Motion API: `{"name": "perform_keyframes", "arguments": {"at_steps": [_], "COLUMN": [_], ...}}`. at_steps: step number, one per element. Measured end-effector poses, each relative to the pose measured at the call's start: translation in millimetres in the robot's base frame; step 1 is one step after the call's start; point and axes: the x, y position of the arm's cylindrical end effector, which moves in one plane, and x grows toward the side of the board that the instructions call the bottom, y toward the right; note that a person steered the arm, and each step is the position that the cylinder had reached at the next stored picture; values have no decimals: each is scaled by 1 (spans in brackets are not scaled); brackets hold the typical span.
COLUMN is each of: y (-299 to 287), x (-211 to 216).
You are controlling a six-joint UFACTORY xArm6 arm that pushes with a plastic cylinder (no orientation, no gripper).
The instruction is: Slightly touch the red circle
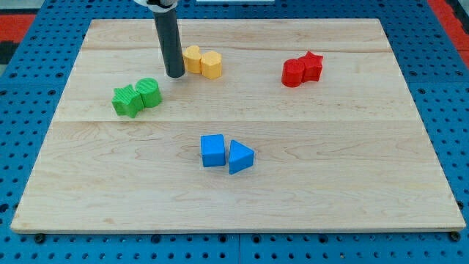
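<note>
The red circle (294,72) lies on the wooden board (330,161) at the view's upper right, touching a red star (313,64) on its right. My tip (175,75) stands at the view's upper left, far left of the red circle. It sits just left of a yellow block (193,59) and up-right of the green circle (148,92).
A yellow hexagon (212,64) touches the yellow block. A green star (127,100) touches the green circle. A blue cube (213,150) and a blue triangle (239,156) lie side by side near the middle. A blue pegboard (22,110) surrounds the board.
</note>
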Motion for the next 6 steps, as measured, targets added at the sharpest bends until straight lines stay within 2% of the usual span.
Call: {"name": "perform_keyframes", "arguments": {"at_steps": [1,2,6], "y": [1,28,170], "x": [1,26,32]}}
